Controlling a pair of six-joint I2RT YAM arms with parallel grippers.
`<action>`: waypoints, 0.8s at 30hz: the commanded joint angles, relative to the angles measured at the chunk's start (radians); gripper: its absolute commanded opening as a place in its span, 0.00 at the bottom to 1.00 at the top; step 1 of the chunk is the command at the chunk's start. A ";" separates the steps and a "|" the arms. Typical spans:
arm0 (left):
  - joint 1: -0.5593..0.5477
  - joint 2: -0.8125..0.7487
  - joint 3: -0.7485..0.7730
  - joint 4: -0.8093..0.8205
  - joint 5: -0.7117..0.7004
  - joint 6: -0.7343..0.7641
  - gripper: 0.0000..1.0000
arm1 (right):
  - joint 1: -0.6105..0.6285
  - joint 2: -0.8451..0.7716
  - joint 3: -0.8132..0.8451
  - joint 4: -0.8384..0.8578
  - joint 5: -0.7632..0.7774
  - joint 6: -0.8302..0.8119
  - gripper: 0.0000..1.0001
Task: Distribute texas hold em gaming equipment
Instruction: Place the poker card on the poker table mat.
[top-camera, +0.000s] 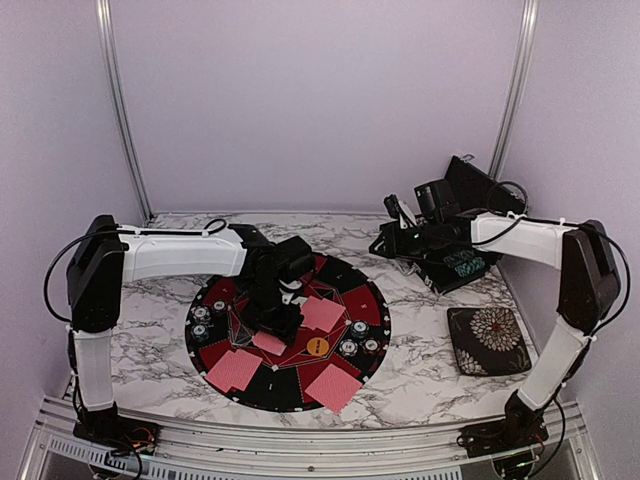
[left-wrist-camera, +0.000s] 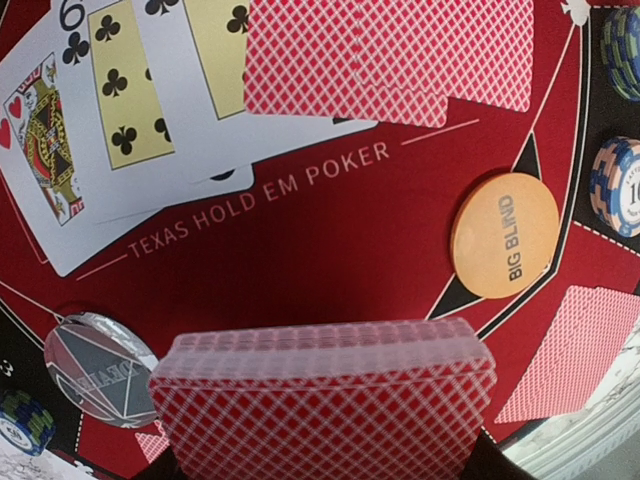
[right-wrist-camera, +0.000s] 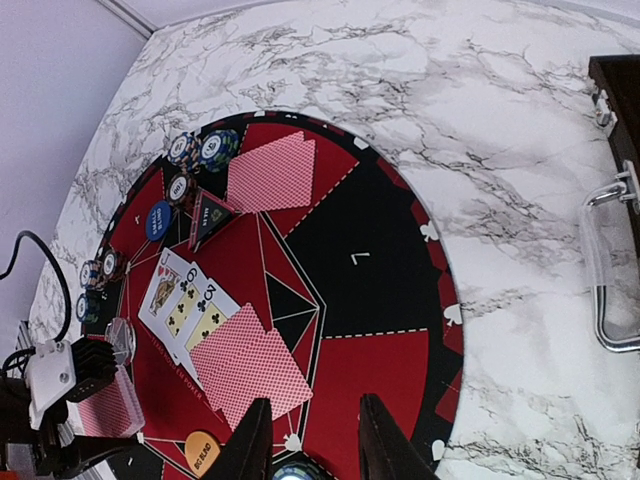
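The left arm bends low at centre frame, its left gripper (top-camera: 277, 325) clenched around a deck of red-backed cards (left-wrist-camera: 325, 400) (above the round poker mat (top-camera: 365, 290)). The right arm folds at upper right, its right gripper (right-wrist-camera: 312, 440) parted around nothing, above a chip stack (right-wrist-camera: 296, 471).

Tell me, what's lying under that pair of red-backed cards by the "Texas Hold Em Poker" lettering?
Face-up cards, including clubs and a heart court card, poke out beneath the red-backed cards; their covered parts can't be read.
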 joint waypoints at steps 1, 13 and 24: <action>-0.014 0.030 0.019 0.026 -0.018 -0.020 0.46 | -0.009 -0.037 -0.003 0.023 -0.009 -0.005 0.28; -0.025 0.073 -0.015 0.078 -0.034 -0.042 0.47 | -0.010 -0.028 -0.002 0.027 -0.015 -0.004 0.28; -0.026 0.085 -0.057 0.118 -0.035 -0.043 0.49 | -0.010 -0.026 -0.003 0.033 -0.021 -0.002 0.28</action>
